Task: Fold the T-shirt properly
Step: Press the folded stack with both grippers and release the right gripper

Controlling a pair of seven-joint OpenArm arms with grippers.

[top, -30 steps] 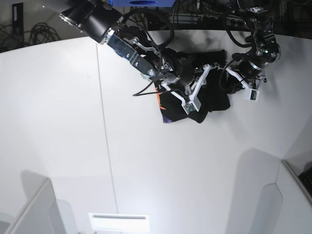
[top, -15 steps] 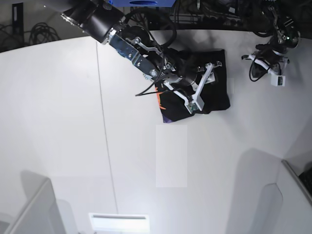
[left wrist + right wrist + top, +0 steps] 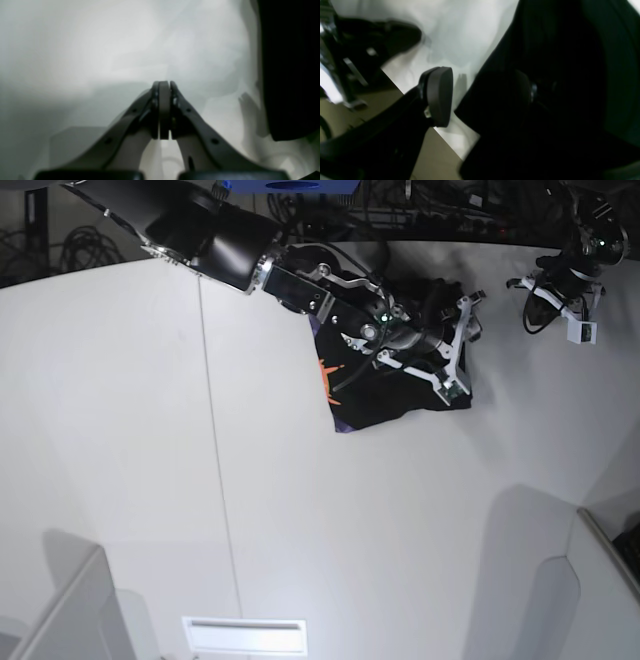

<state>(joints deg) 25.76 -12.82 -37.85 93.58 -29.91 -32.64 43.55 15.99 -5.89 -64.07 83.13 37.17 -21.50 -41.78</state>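
1. Over on the left of the base view, the right arm reaches across the white table (image 3: 150, 480) to the black T-shirt (image 3: 385, 395), which lies bunched near the far edge, purple and orange showing at its left side
2. The right gripper (image 3: 458, 345) sits over the shirt's right edge, its jaws spread wide; in the wrist view one pad (image 3: 440, 96) hangs clear of the cloth, gripping nothing
3. Far right, the left gripper (image 3: 578, 318) hovers well apart from the shirt, jaws pressed together and empty
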